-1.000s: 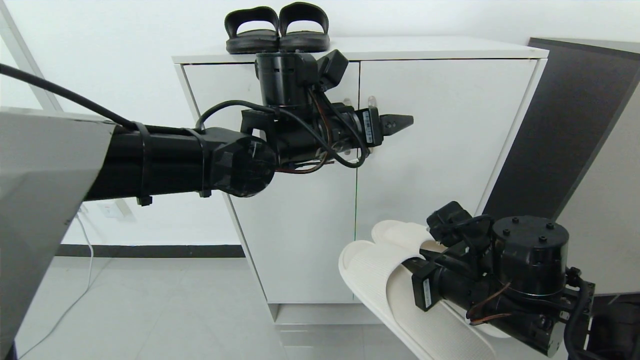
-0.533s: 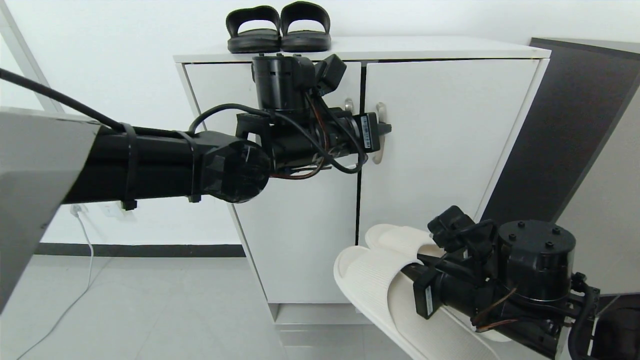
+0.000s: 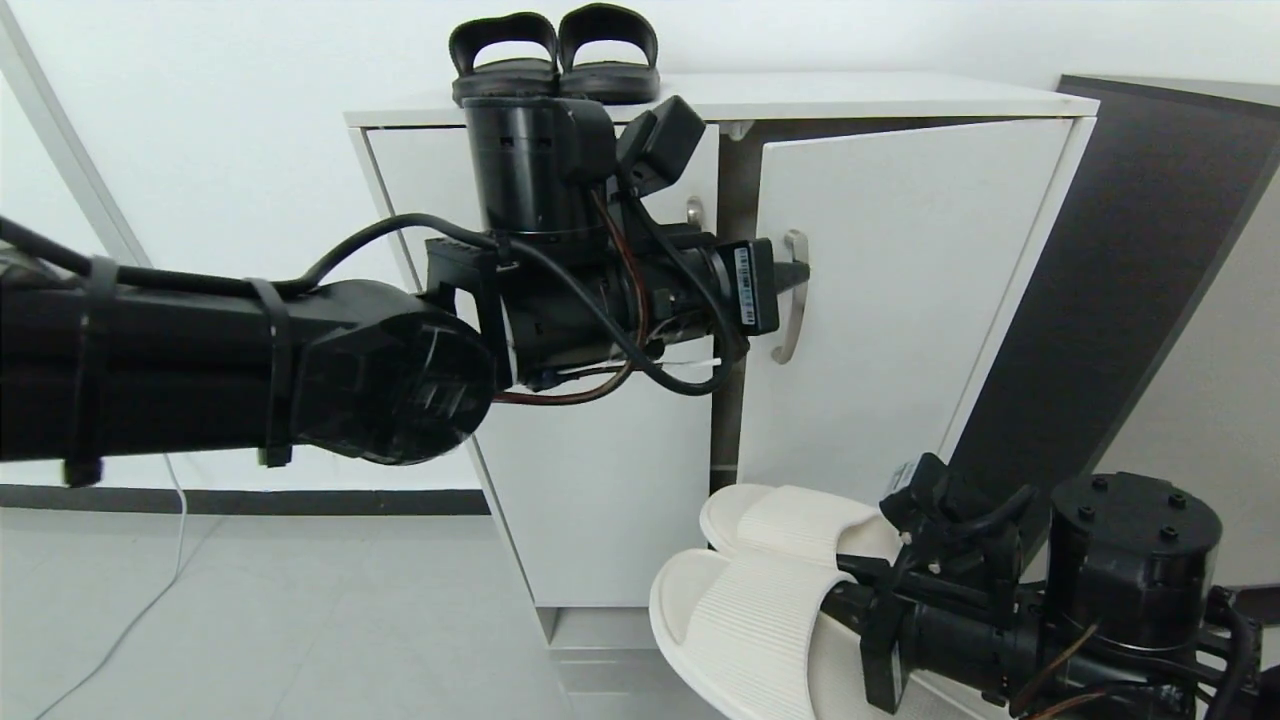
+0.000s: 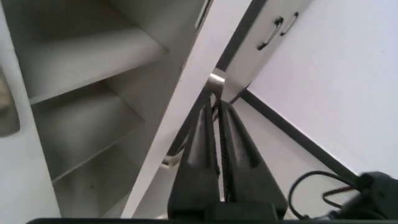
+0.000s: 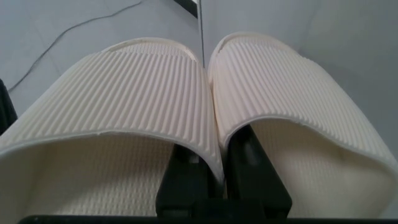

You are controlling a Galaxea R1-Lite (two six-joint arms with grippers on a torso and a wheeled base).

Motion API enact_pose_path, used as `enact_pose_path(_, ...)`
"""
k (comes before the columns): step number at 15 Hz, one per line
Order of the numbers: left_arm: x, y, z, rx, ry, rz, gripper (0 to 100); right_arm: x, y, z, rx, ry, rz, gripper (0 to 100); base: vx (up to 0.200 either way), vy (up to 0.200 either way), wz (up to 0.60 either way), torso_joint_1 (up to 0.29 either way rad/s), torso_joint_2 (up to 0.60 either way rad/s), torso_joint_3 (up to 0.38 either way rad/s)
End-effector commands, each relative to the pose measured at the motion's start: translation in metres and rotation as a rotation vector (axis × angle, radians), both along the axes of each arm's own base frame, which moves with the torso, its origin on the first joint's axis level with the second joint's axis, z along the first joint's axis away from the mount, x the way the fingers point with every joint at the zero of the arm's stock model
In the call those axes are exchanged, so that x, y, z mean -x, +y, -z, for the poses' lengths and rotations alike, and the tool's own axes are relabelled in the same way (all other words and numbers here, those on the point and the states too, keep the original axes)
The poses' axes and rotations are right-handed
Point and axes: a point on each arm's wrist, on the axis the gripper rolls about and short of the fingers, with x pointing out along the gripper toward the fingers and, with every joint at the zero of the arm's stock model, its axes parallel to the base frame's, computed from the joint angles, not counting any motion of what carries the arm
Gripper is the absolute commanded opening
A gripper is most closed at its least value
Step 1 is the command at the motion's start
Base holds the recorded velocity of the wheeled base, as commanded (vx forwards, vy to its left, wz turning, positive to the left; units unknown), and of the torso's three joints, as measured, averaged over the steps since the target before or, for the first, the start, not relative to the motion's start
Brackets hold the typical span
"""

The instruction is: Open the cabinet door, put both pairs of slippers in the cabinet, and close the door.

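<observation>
We see the right cabinet door (image 3: pixel 900 300) ajar, with a dark gap (image 3: pixel 735 300) along its edge at frame centre. Our left gripper (image 3: pixel 795 275) pinches its handle (image 3: pixel 788 325). Lower right, our right gripper (image 5: pixel 214 174) clamps the white slippers (image 3: pixel 770 590), which lie diagonally with toes pointing upper-left at that gap. The black slippers (image 3: pixel 555 55) sit top centre.

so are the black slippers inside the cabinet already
No, the black slippers sit side by side on top of the cabinet, not inside it.
</observation>
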Motion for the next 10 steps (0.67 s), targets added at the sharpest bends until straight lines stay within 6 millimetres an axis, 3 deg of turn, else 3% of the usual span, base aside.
enact_pose_path(1,0.023,0.012,-0.012,0.021,-0.009,0.017,0,0.006,-0.002,-0.001,-0.003,0.000,-0.020,0,0.000,0.000,0.00,0.000,0.00,0.000)
enact_pose_path(5,0.038,0.027,-0.007,0.009,0.013,0.015,0,0.011,0.001,0.000,-0.001,0.005,-0.052,0,0.000,0.000,0.00,0.000,0.00,0.000)
enact_pose_path(7,0.028,0.031,-0.006,0.010,0.017,0.001,0,0.019,0.004,0.001,0.003,0.007,-0.083,0,0.000,0.000,0.00,0.000,0.00,0.000)
enact_pose_path(10,0.006,0.013,0.000,0.048,0.041,0.020,0,0.027,0.007,0.004,0.015,0.017,-0.117,0,0.000,0.000,0.00,0.000,0.00,0.000)
